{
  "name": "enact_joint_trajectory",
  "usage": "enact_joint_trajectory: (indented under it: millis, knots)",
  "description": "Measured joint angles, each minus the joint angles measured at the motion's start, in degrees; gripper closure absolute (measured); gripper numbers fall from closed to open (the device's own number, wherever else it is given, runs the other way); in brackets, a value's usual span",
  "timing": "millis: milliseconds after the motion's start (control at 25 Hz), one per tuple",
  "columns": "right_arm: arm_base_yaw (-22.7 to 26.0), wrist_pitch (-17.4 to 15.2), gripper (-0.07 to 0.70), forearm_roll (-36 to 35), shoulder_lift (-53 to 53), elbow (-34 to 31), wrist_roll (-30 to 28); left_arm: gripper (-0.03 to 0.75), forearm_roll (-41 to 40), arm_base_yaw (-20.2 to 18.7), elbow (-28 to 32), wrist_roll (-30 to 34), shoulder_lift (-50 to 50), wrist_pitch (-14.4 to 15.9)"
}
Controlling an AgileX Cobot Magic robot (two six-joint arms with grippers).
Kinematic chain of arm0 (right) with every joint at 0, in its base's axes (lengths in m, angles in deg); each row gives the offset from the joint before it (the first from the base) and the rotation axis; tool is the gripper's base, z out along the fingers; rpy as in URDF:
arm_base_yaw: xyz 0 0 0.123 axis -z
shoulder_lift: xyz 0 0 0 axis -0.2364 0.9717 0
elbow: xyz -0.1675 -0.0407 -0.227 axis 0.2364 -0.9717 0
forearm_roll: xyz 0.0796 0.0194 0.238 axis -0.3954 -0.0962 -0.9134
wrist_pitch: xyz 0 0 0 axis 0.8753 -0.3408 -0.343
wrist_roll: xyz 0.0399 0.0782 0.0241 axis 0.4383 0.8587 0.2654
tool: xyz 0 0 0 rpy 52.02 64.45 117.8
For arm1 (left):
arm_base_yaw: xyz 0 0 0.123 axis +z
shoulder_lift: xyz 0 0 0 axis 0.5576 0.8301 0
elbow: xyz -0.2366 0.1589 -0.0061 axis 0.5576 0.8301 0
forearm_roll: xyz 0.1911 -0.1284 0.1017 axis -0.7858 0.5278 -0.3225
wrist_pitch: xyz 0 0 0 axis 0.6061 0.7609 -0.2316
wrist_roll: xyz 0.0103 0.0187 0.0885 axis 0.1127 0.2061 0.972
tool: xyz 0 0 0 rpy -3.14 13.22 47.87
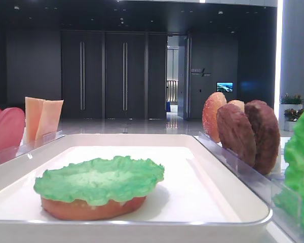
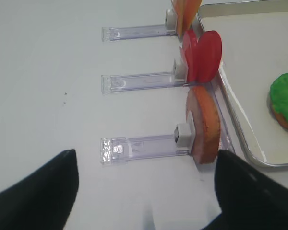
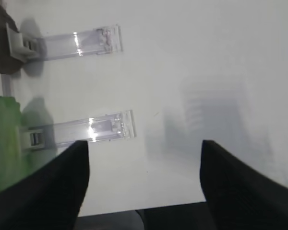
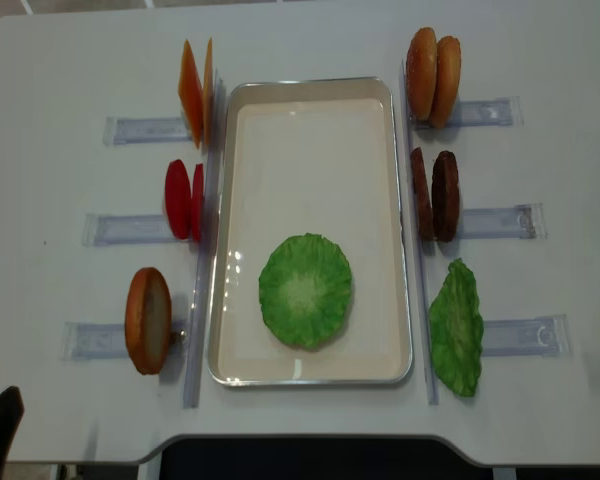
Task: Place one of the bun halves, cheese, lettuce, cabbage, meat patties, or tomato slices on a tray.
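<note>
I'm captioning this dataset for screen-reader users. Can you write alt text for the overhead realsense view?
A white tray on a white table holds a lettuce leaf near its front edge. Clear holders to its left carry cheese slices, tomato slices and a bun half; those to its right carry bun halves, meat patties and leafy greens.

Overall light: bright and even over the white table (image 4: 310, 40).
Background: the low view looked into a dim, dark hall with a bright strip at its right edge.
Glare: white highlights sat on the clear plastic holders (image 3: 93, 127) and along the tray (image 4: 218, 300) rim.
Shadows: soft grey patches lay on the table in the right wrist view.
Focus: both wrist views were soft; the dark fingers (image 2: 36, 191) at the bottom were blurred.
Near objects: the green heap (image 1: 301, 167) at the low view's right edge was fuzzy.
</note>
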Motion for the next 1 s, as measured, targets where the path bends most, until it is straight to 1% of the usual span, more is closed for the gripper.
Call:
enact_joint_trajectory:
  millis: [120, 280, 560, 720, 800, 1000]
  knots:
    - [0.0, 0.0, 0.165, -0.2, -8.7, -2.9, 0.0, 0.024, 0.0, 0.0, 0.0, 0.0, 0.0, 0.0]
    - [0.0, 0.0, 0.165, -0.2, -19.3, -4.9, -0.5, 0.024, 0.0, 0.0, 0.0, 0.0, 0.0, 0.0]
    - [0.0, 0.0, 0.165, 0.3, -33.4, -10.7, -0.9, 0.024, 0.0, 0.0, 0.0, 0.0, 0.0, 0.0]
    - [0.0, 0.0, 0.165, 1.2, -39.7, -14.1, -0.9, 0.024, 0.0, 0.0, 0.0, 0.0, 0.0, 0.0]
    - [0.0, 0.7, 0.165, 1.3, -42.4, -15.5, -0.9, 0.024, 0.0, 0.0, 0.0, 0.0, 0.0, 0.0]
    - [0.0, 1.4, 0.165, 1.4, -43.4, -17.3, -2.2, 0.024, 0.0, 0.0, 0.0, 0.0, 0.0, 0.0]
